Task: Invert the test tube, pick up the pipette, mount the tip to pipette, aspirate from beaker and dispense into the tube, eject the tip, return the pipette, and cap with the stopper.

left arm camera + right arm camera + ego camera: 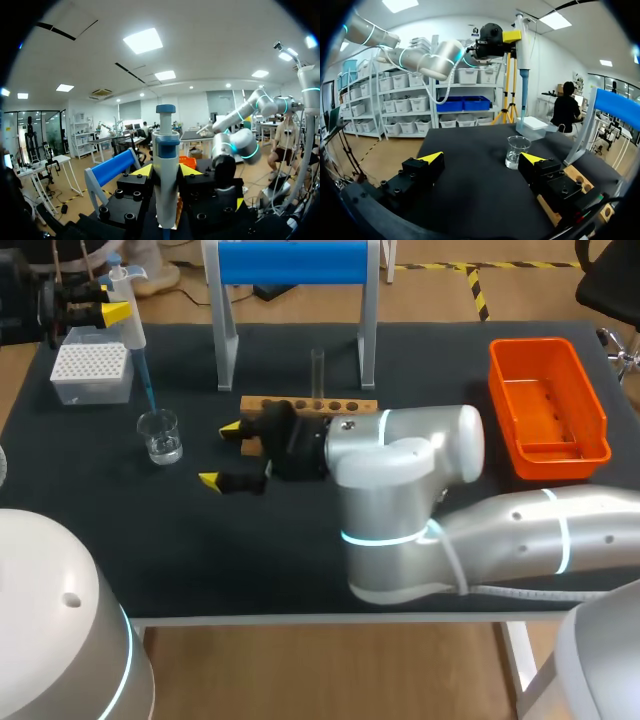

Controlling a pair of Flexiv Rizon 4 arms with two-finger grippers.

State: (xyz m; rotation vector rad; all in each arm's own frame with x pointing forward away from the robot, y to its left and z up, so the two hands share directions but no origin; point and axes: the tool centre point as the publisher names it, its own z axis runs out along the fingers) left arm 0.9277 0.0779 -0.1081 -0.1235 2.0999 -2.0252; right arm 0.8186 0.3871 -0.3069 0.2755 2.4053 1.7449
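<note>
Altogether, one pipette (130, 320), one beaker (160, 435) and one tube (317, 372) show.

Orange bin (542, 400), blue-barred stand (293, 262)

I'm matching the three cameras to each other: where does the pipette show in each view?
Head view: pipette at the table's far left, in the left pincer, tip down toward the beaker.
Left wrist view: upright between the left pincer's own fingers.
Right wrist view: ahead of the open right pincer, above the beaker.
Shared landmark: the blue-topped stand, in all three.
</note>
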